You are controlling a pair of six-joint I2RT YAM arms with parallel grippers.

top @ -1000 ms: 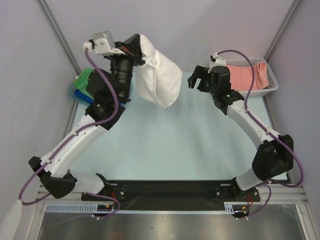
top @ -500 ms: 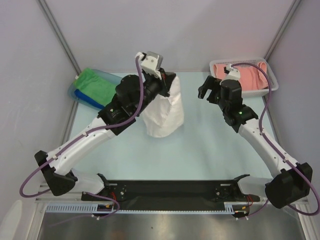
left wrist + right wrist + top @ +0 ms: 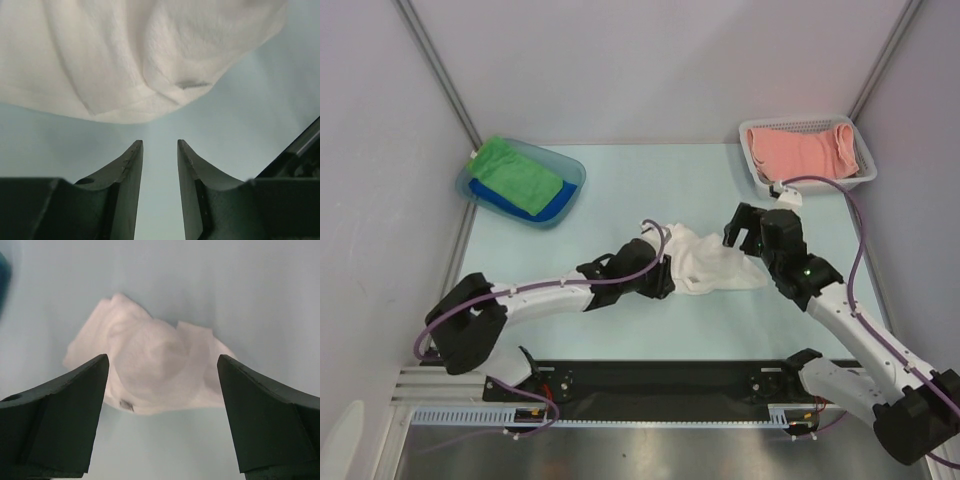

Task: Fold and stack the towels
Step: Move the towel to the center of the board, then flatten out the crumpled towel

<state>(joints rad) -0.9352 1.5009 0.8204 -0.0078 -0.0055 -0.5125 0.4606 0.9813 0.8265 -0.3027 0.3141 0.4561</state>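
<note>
White towel [image 3: 712, 266] lies crumpled mid-table, long axis left to right, between my grippers. Left gripper [image 3: 159, 146] is part open and empty, with the towel just ahead of its tips. Right gripper [image 3: 161, 360] is wide open and empty, facing the towel's right end.

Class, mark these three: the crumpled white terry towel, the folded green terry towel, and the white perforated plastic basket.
crumpled white terry towel [image 3: 712, 266], top view, middle of the heap.
folded green terry towel [image 3: 515, 172], top view, centre of its upper face.
white perforated plastic basket [image 3: 867, 160], top view, outer side wall.
</note>
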